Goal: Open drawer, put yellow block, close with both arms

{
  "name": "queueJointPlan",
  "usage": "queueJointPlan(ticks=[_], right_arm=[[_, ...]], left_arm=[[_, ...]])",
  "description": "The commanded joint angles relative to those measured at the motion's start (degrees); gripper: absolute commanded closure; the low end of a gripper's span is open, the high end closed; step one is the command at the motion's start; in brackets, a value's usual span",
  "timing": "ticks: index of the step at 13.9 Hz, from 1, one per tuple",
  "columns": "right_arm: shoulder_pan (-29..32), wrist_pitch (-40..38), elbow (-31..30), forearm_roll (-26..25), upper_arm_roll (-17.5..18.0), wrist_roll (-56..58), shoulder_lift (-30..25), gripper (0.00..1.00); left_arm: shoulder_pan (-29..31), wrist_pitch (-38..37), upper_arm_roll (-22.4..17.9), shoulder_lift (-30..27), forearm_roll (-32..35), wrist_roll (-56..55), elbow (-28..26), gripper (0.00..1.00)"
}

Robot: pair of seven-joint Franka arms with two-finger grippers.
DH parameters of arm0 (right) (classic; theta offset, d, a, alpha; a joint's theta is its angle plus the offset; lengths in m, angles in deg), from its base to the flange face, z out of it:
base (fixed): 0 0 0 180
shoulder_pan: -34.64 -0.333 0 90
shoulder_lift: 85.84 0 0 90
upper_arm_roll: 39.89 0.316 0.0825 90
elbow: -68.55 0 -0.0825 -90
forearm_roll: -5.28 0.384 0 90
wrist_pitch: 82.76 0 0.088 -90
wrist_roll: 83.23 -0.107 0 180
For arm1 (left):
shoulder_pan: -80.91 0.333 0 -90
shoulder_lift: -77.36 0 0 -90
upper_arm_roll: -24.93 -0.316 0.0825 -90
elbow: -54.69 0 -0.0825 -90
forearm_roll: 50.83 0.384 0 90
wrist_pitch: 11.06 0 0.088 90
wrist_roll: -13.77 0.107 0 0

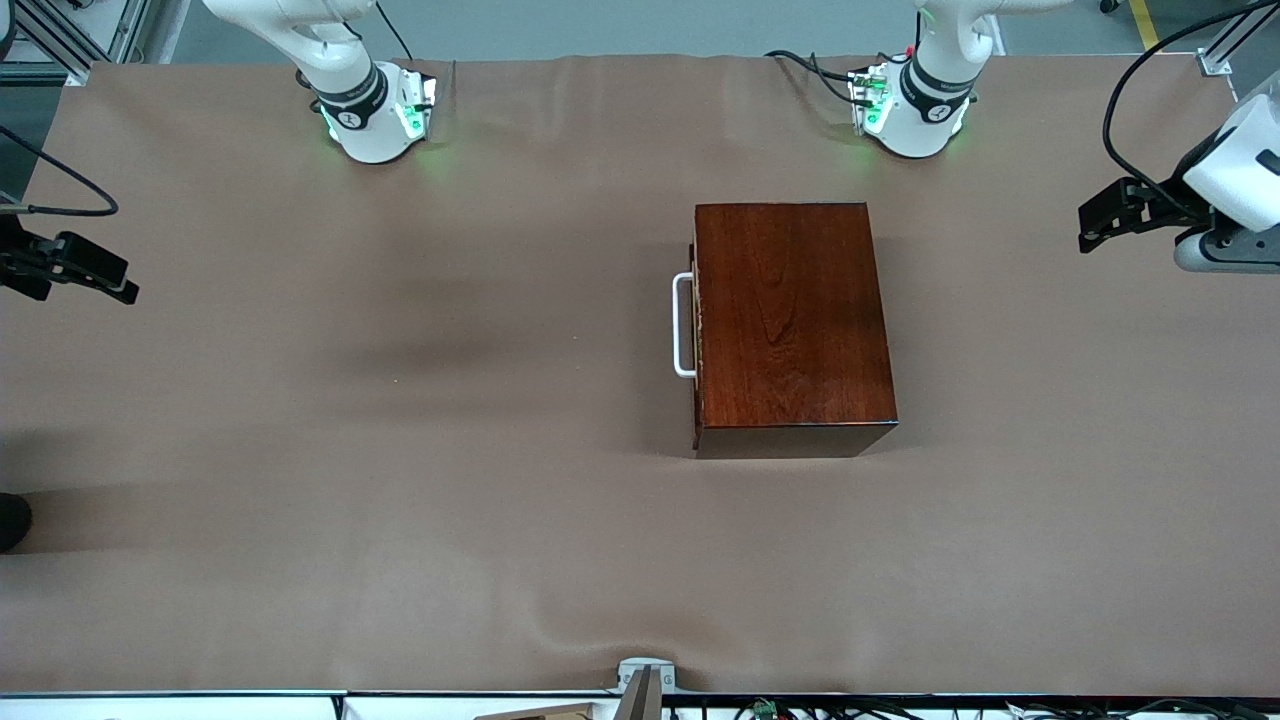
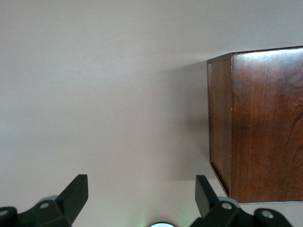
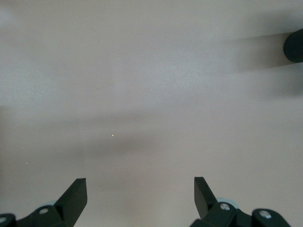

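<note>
The mahogany wooden box [image 1: 790, 320] stands on the table, nearer the left arm's base. Its drawer is slid fully in; the white bar handle [image 1: 684, 325] faces the right arm's end of the table. The box also shows in the left wrist view [image 2: 258, 123]. The yellow block is not in view in any frame. My left gripper [image 1: 1135, 212] hangs over the table at the left arm's end, open and empty [image 2: 142, 194]. My right gripper [image 1: 70, 268] hangs over the right arm's end, open and empty [image 3: 140, 194], with only bare cloth under it.
A brown cloth [image 1: 400, 450] covers the whole table. A dark round object [image 1: 12, 520] sits at the table's edge at the right arm's end, and also shows in the right wrist view [image 3: 294, 45]. A metal bracket [image 1: 645, 680] sits at the front edge.
</note>
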Motion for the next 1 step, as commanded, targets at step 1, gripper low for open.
queueJointPlan(ticks=[1], right_arm=[[0.22,0.03,-0.29,-0.05,0.29,-0.39,-0.88,0.0]], left_arm=[[0.45,-0.75,0.23,-0.25,-0.8,-0.64,0.07,0.0]])
